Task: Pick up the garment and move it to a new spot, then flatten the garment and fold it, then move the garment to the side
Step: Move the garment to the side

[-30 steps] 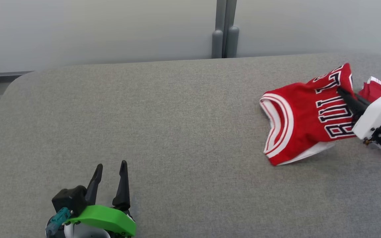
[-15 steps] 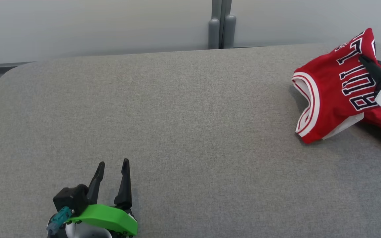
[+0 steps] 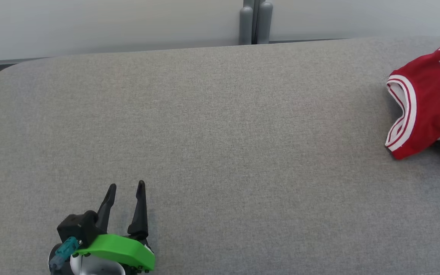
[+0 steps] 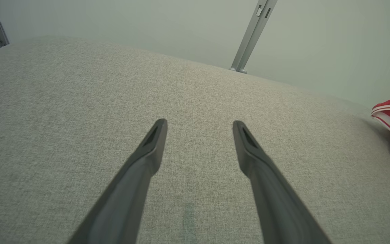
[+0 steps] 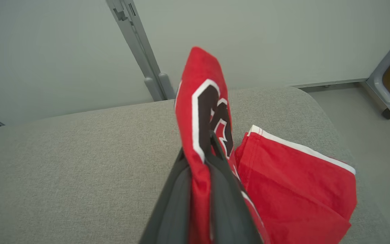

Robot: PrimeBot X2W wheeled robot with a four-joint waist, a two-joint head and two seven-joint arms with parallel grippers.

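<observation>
Pinching a raised fold of the red basketball jersey [image 5: 201, 101], the right gripper [image 5: 198, 145] is clamping tight on the lettered panel, so that the cloth is standing up between its two dark fingers. The rest of the jersey is slumping onto the grey counter [image 3: 220, 133] just to that gripper's right, white hem trim showing. From the head view, the jersey is sitting at the counter's far right end, running off the frame's edge. Its white-striped armhole is pointing left toward the middle of the counter, and its length seems to be running crosswise, left to right, though part is hidden. The left gripper [image 3: 124, 189] is idling near the front left, fingers spread and holding nothing, well apart from the cloth. The right arm is plainly the nearer one. The carry is heading rightward, away from the open middle.
</observation>
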